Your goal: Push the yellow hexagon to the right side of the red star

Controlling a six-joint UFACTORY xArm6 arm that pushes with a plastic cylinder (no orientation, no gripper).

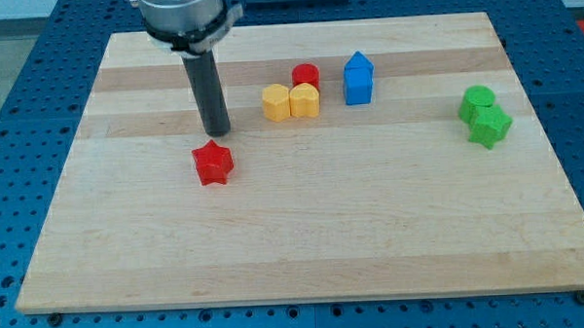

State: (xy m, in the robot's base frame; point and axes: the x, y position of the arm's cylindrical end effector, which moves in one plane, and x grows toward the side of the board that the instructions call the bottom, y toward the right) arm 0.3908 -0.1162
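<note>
The yellow hexagon (275, 102) lies on the wooden board, above and to the right of the red star (213, 164). A second yellow block (304, 100) touches the hexagon's right side. A red cylinder (305, 76) stands just behind that yellow block. My tip (217, 133) rests on the board just above the red star, close to its top edge, and to the left of the yellow hexagon. The dark rod rises from the tip to the arm at the view's top.
A blue block (358, 79) stands to the right of the red cylinder. A green cylinder (478, 101) and a green star (489, 127) sit together near the board's right edge. The wooden board (304, 232) lies on a blue perforated table.
</note>
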